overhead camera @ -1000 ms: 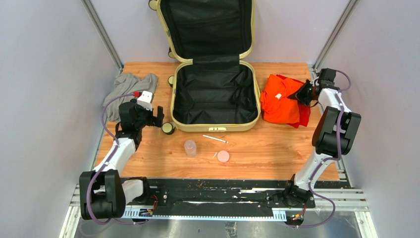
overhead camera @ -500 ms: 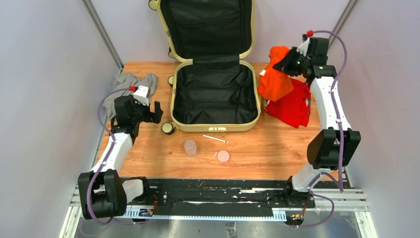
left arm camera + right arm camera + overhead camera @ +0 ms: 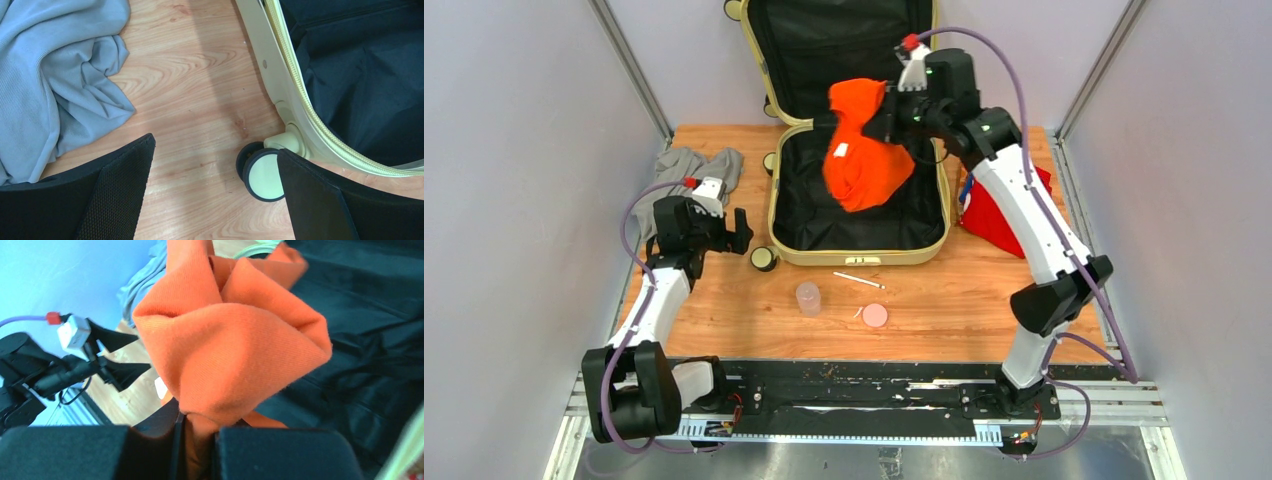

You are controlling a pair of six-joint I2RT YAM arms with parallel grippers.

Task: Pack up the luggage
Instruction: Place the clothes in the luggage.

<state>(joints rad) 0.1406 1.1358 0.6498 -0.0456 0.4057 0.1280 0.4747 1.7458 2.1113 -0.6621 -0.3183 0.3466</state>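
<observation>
Right gripper [image 3: 886, 118]: jaws almost together, pinched on a bunched orange cloth [image 3: 862, 160] that hangs above the luggage [image 3: 860, 257]. Luggage lies open at mid-back of the table [image 3: 944, 300], base flat, lid upright behind it. Long axis runs left-right, wheel end pointing left, opening up. Left gripper [image 3: 215, 165]: jaws wide apart, holding nothing, above the table between a gray cloth [image 3: 55, 75] and the near wheel [image 3: 262, 174].

Over luggage [image 3: 860, 257]: orange cloth [image 3: 861, 160] hangs, blocks far part | near part: free | left of luggage: gap between wheel [image 3: 764, 259] and grey cloth [image 3: 686, 170], seems passable
</observation>
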